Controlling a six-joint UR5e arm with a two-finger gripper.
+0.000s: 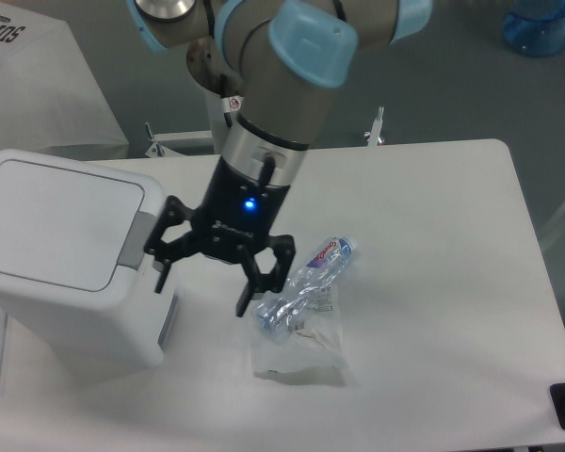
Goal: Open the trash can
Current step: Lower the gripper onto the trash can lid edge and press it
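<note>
One gripper [203, 284] is hanging just beside the trash can [71, 254], fingers spread wide and holding nothing. Bin is sitting at the table's left edge, lid flat and shut. Its grey push-button strip [137, 239] is running front to back along the lid's near-gripper edge, lying just left of the jaws. Next move is probably calling for a short leftward shift, then a press down.

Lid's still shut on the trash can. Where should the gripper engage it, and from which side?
Judging by the shape, go for the grey push-button strip on the trash can, along the lid's right edge. Come from above with the gripper, which is open beside that edge, and press down; the flat, flush lid offers no lip to pinch.
</note>
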